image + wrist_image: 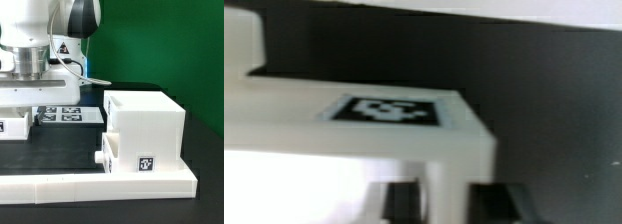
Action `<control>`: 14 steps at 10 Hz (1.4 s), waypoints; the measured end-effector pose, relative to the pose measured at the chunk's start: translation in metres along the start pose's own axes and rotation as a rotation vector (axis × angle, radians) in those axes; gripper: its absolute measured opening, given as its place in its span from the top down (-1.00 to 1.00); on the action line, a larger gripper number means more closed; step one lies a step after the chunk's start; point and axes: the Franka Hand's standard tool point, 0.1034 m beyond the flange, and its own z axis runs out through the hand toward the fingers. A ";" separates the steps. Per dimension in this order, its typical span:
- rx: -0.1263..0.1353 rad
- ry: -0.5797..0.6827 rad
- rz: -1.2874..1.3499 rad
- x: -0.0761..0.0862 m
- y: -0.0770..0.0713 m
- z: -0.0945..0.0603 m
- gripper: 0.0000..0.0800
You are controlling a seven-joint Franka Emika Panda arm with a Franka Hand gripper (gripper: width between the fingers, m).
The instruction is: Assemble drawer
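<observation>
If the drawer tray twists: we judge it could slip or cock in the gripper, because the hold will be on one thin wall and the rest of the tray sits off to one side.
Gripper: its two dark fingers are closing on either side of that wall; blurred as the wrist view is, we read it as not yet clamped on the tray.
Tray tag: lies on the tray's flat face, close to the fingers.
Arm: comes straight down at the exterior view's left, wrist upright, over the tray at the frame's edge on the counter.
Marker board: lies flat just beyond the arm.
Box shell: stands well apart at the exterior view's right, beside the low white rail; we judge a tilted tray would jam at its mouth.
</observation>
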 end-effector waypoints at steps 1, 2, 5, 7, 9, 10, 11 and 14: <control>0.000 0.000 -0.001 0.000 0.000 0.000 0.79; 0.000 0.000 -0.001 0.000 0.000 0.000 0.90; 0.000 0.000 -0.002 0.000 0.000 0.000 0.90; 0.007 -0.019 -0.012 0.000 -0.004 -0.002 0.90; 0.030 -0.071 -0.060 0.016 -0.021 -0.028 0.89; 0.035 -0.081 -0.088 0.025 -0.027 -0.041 0.89; 0.043 -0.091 -0.141 0.033 -0.030 -0.053 0.89; 0.047 -0.091 -0.202 0.038 -0.031 -0.054 0.89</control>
